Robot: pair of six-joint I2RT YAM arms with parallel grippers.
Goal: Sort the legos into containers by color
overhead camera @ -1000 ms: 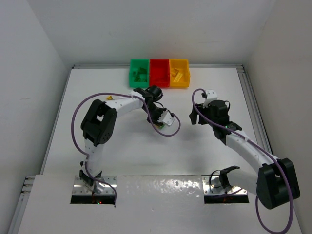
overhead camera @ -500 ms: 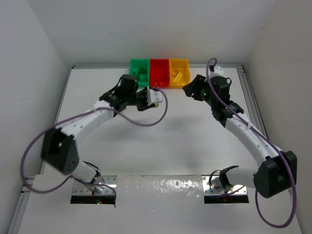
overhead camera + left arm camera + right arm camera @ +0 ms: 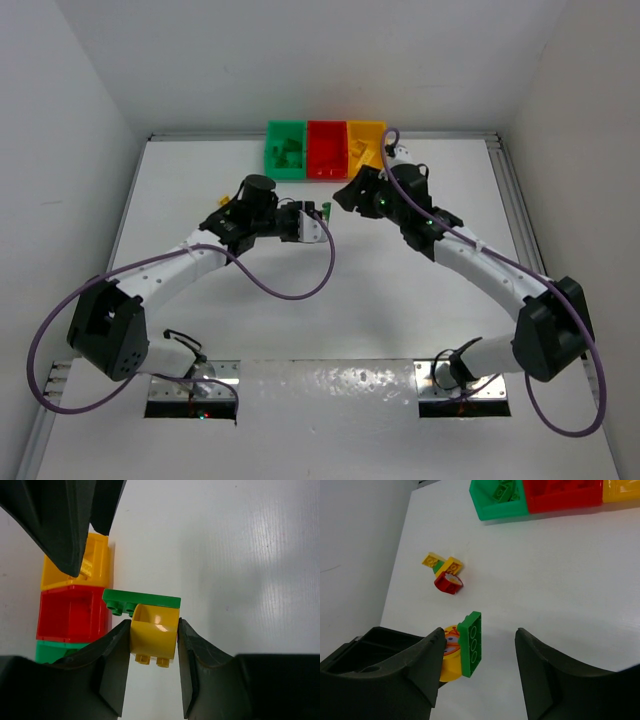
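Top view: my left gripper [image 3: 313, 216] hangs over the white table [image 3: 400, 300], at six o'clock from the small green plastic bin [image 3: 285, 172]. The red plastic bin [image 3: 327, 173] and the yellow plastic bin [image 3: 365, 127] stand at its three o'clock. My right gripper [image 3: 345, 195] is at one o'clock, just beside the left one.

Left wrist: my fingers [image 3: 115, 655] clamp a tiny yellow plastic brick [image 3: 152, 632], which has a flat green plastic plate [image 3: 141, 601] stuck to it at twelve o'clock.

Right wrist: my jaws stand apart, with that plate just beside one finger. A loose cluster of yellow, green and red bricks [image 3: 445, 572] lies at eleven o'clock.
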